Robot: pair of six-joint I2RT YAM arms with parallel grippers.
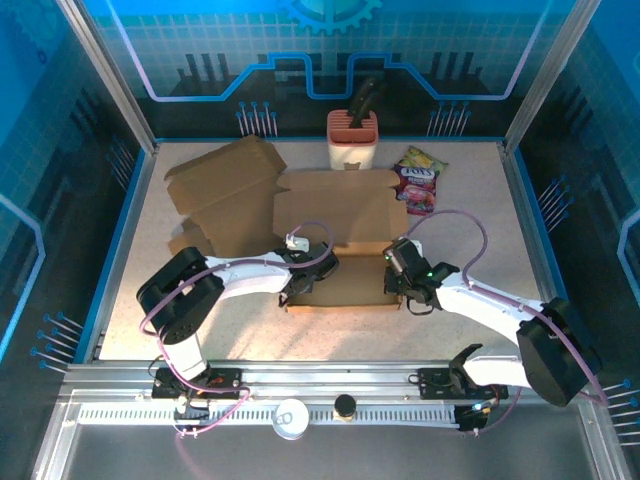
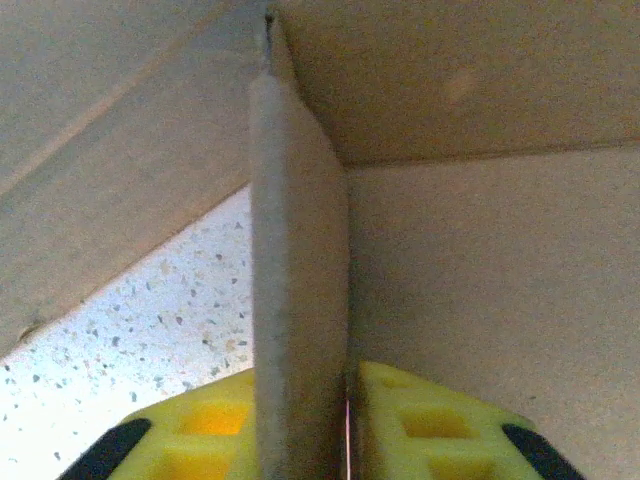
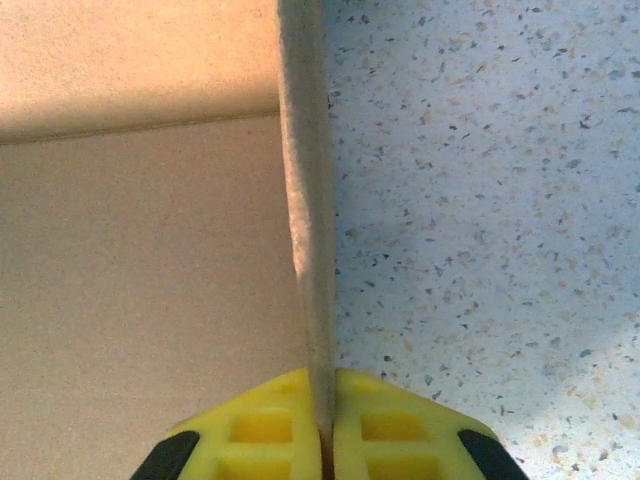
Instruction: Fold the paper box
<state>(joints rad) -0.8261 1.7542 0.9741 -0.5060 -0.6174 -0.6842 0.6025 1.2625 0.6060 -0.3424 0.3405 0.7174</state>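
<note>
Yellow ribbed pads [image 2: 420, 430] of the left gripper [image 2: 300, 430] are pressing against both faces of a thick upright cardboard wall, so this gripper is looking closed on the wall rather than standing free around it. The matching yellow pads [image 3: 400, 430] of the right gripper [image 3: 325, 430] are pinching a thinner upright wall edge, jaws nearly together with only the cardboard between them. Both walls are belonging to the brown corrugated cardboard box [image 1: 340, 215], which is sitting in the middle of the speckled table [image 1: 250, 320], slightly nearer the arms than the far edge. The left arm is holding its left side and the right arm its right side. Outward from there, the box's wide rear panel with its notched flaps is lying flat and open, pointing toward the far edge. Judging by this, the fold is partway along: the two side walls are standing up, while the rear panel is waiting to be brought over and any locking tabs are waiting to be tucked. A stack of flat brown cardboard blanks [image 1: 220, 185] is resting near the far left corner, a pink-and-white holder [image 1: 352, 140] is standing at the far edge, and a purple snack packet [image 1: 418, 180] is lying just right of it.
</note>
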